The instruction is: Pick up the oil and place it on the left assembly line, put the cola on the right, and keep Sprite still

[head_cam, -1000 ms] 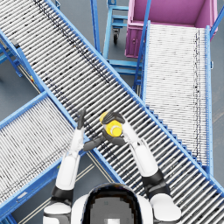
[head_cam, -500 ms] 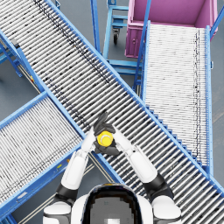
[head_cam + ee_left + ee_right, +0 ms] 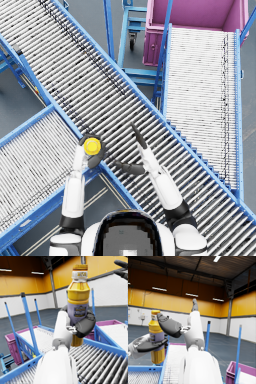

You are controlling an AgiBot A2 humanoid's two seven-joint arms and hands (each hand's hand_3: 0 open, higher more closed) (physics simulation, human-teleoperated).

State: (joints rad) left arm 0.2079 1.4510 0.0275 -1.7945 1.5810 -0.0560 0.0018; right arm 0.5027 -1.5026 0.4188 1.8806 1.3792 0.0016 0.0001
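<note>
The oil bottle [image 3: 92, 146], amber with a yellow cap and a purple label, stands upright in my left hand [image 3: 89, 156], over the blue rail between the middle conveyor and the left conveyor [image 3: 30, 165]. In the left wrist view the left hand [image 3: 83, 324] wraps the oil bottle [image 3: 78, 303] around its label. My right hand [image 3: 134, 161] hangs open just right of the bottle, apart from it, fingers spread. The right wrist view shows the right hand [image 3: 174, 326] beside the oil bottle [image 3: 156, 341] and the left hand [image 3: 145, 346]. No cola or Sprite is in view.
The long middle conveyor [image 3: 100, 85] runs diagonally from top left to bottom right. The right conveyor [image 3: 200, 90] lies at the upper right, ending at a pink bin [image 3: 195, 15]. Blue frame rails and grey floor [image 3: 15, 95] fill the gaps.
The oil bottle passed from my right hand to my left and moved left to the left conveyor's edge. My right hand has let go and spread open.
</note>
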